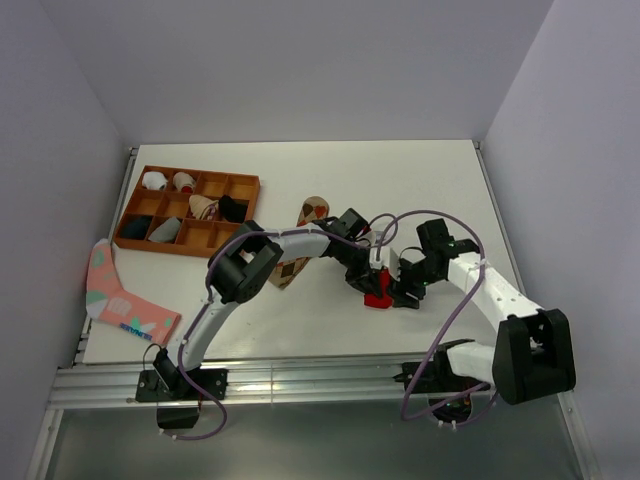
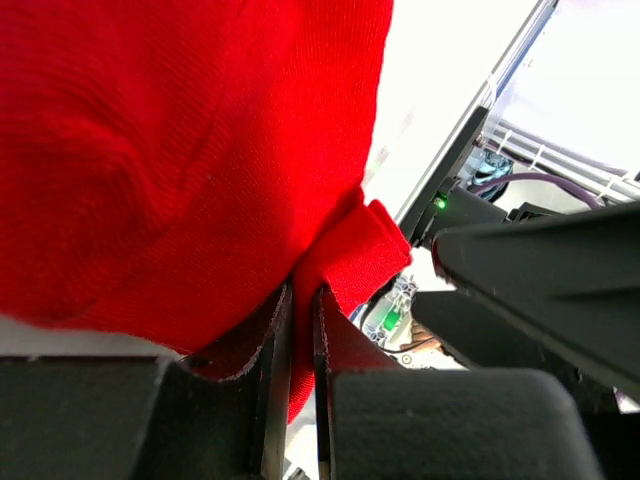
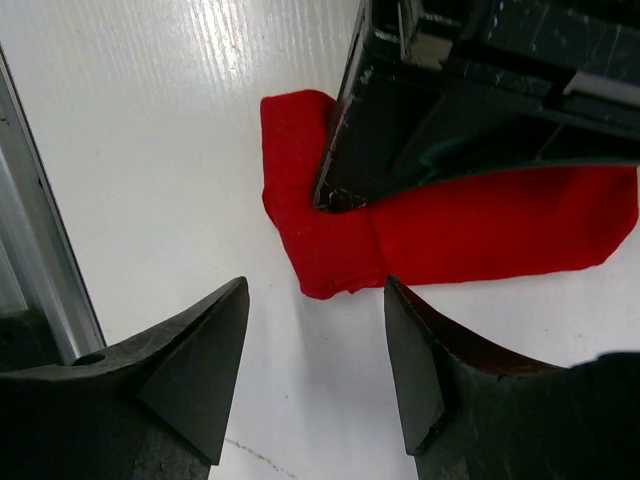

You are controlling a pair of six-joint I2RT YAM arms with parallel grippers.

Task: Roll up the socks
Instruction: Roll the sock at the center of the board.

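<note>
The red sock (image 1: 378,298) lies crumpled on the white table between both arms. My left gripper (image 1: 372,278) is shut on a fold of it; in the left wrist view the red sock (image 2: 180,150) fills the upper left of the frame and its cloth is pinched between the two fingers of the left gripper (image 2: 300,296). My right gripper (image 3: 316,285) is open just short of the red sock (image 3: 470,230), with nothing between its fingers; from above, the right gripper (image 1: 400,292) is beside the sock's right edge. The tan argyle sock (image 1: 312,212) lies partly under the left arm.
A brown compartment tray (image 1: 190,247) with several small items stands at the back left. A pink sock (image 1: 122,300) with teal and white markings lies at the table's left edge. The left gripper's black body (image 3: 440,110) hangs over the sock in the right wrist view.
</note>
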